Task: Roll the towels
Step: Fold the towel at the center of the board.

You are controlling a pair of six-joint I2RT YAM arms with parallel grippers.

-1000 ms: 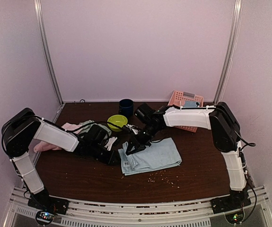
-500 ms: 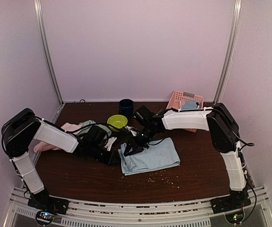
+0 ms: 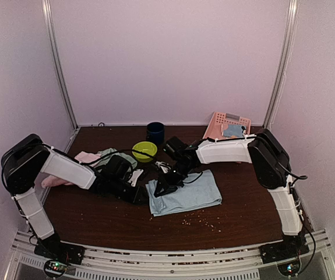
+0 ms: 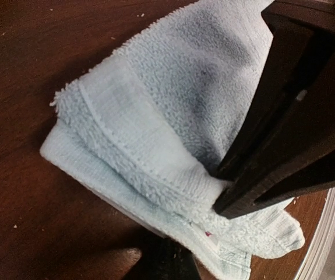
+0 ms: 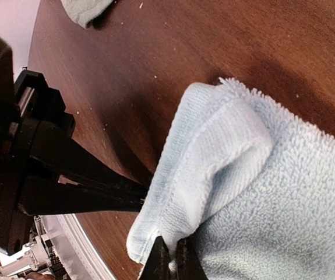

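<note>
A pale blue towel lies on the dark wooden table, just below the middle of the top view, with a scatter of crumbs under it toward the bottom edge. It is soft looped terry with a flat woven band along its hem. It is folded over on itself, and its left end is bunched into several thick layers with one corner curled up. The rest spreads flat to the right.

Both grippers meet at that bunched left end. The left gripper reaches in from the left, its dark fingers drawn together to a narrow point that pinches the folded hem. The right gripper comes in from the upper right, its fingertips nearly touching each other and nipping the edge of the curled corner.

Higher in the top view, a pink towel and a mint green towel lie bunched at the left. Beyond them sit a lime-green bowl, a dark blue cup and, at the upper right, a pink lattice basket.
</note>
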